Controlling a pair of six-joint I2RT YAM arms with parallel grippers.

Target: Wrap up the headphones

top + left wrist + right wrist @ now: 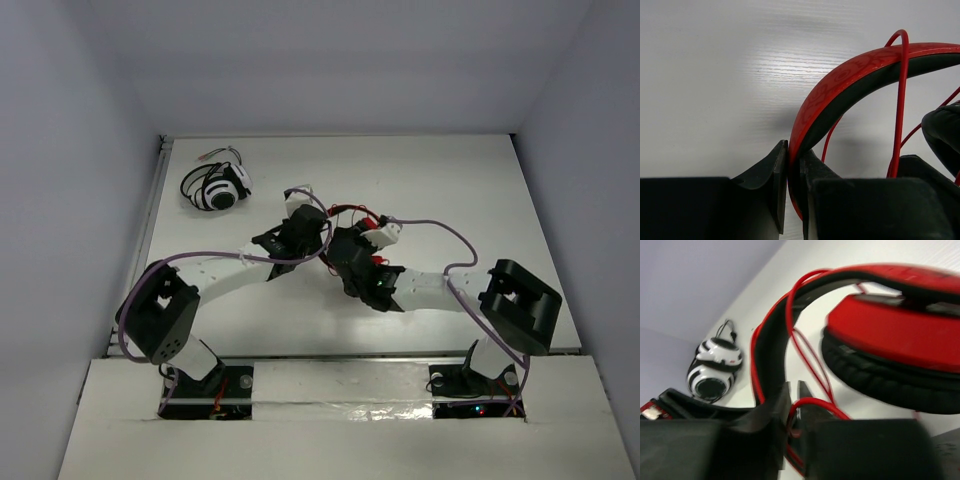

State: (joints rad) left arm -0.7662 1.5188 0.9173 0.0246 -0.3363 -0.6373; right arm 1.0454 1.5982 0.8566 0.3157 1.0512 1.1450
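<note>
Red headband point(850, 80): it arches up off the white table point(715, 75). The left gripper point(794, 165) pinches it near the middle, jaws closed flat against both faces.
Headphones point(352, 215): they sit mid-table between the two wrists. From above they are mostly hidden, with only scraps of red showing.
Cable point(901, 100): thin and red. One strand is draped over the top of the band and more hangs loose beneath it.
Right gripper point(794, 392): its jaws are drawn almost together with a loop of cable nipped between them, just beside the band's black lining. The earcup point(890, 332) sits close on one side.
Step in hand: winding looks under way to me, one arm steadying the band while the other carries the cable. I cannot tell how many turns are on.
Next move: I'd say the right arm needs to lead its strand round the band under light tension, without dragging the band out of the left grip. The slack strands could snag a finger.
Room: the two wrists are crowded and nearly touching, so there is little space between them. Open table lies beyond them and off to the right.
Edges: the black-and-white headphones point(215, 187) lie well apart at the far left, near the side wall point(90, 200).
</note>
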